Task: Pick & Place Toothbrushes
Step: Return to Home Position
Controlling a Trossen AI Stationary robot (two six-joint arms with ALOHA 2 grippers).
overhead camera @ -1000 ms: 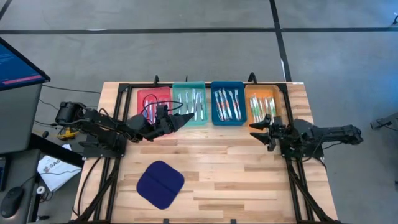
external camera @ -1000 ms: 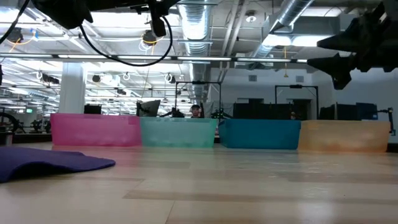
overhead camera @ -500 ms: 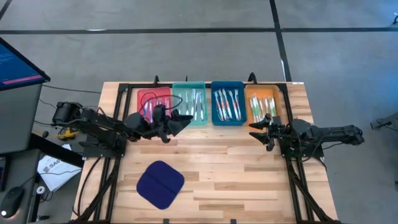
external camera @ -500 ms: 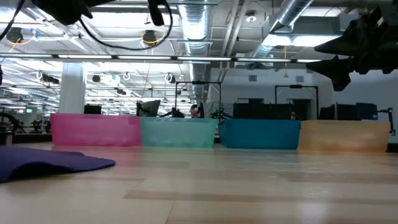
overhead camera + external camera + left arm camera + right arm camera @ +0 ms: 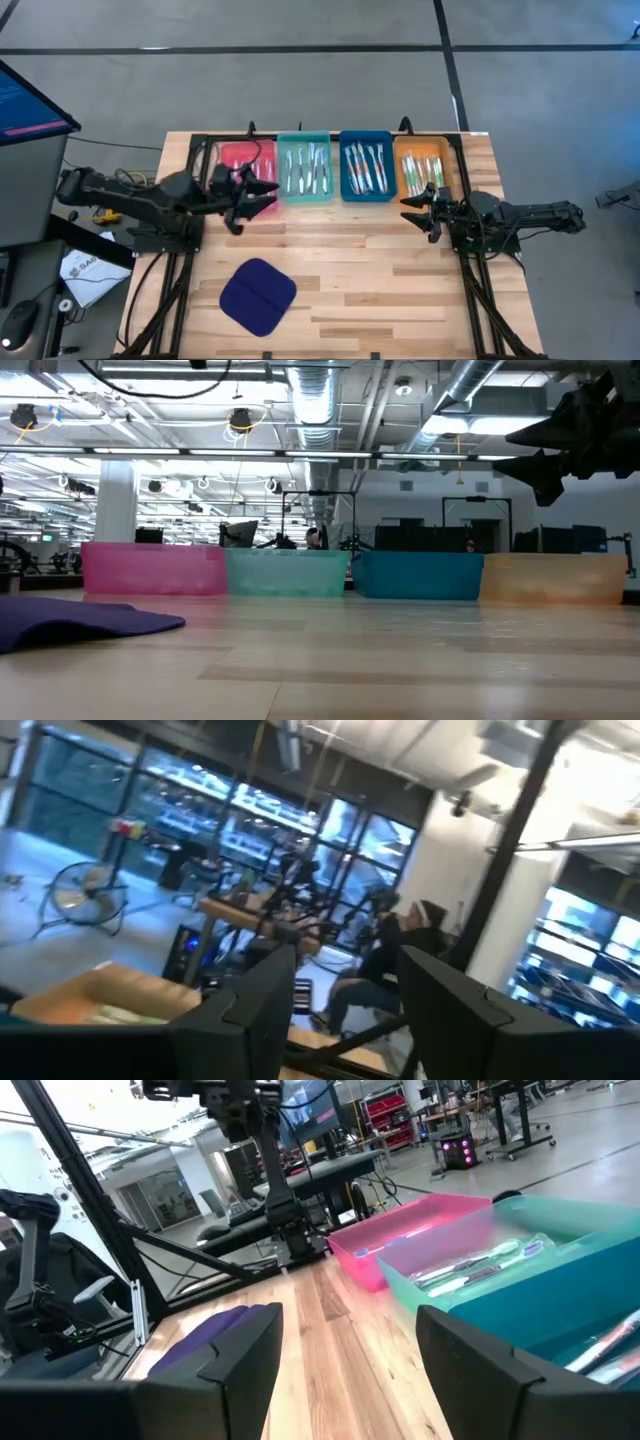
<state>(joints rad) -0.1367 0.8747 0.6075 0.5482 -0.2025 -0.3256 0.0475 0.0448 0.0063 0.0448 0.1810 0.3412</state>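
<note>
**A:** Where are the toothbrushes (image 5: 366, 168) to be found?

**B:** They are seen lying in four trays lined up along the table (image 5: 380, 280) at the upper centre of the high view. In order these are the red tray (image 5: 224, 160), teal tray (image 5: 303, 136), blue tray (image 5: 365, 134) and orange tray (image 5: 420, 141). The toothbrushes are most plainly seen in the last three.

**A:** And how is the left pincer (image 5: 268, 194) placed?

**B:** It is held at the red tray's lower right corner, left of centre, with its fingers only partly spread.

**A:** The right pincer (image 5: 406, 211)?

**B:** It is found just below the orange tray's lower left corner, also only partly opened. A dark blue cloth pad (image 5: 258, 296) is seen at the lower left, well apart from both.
</note>
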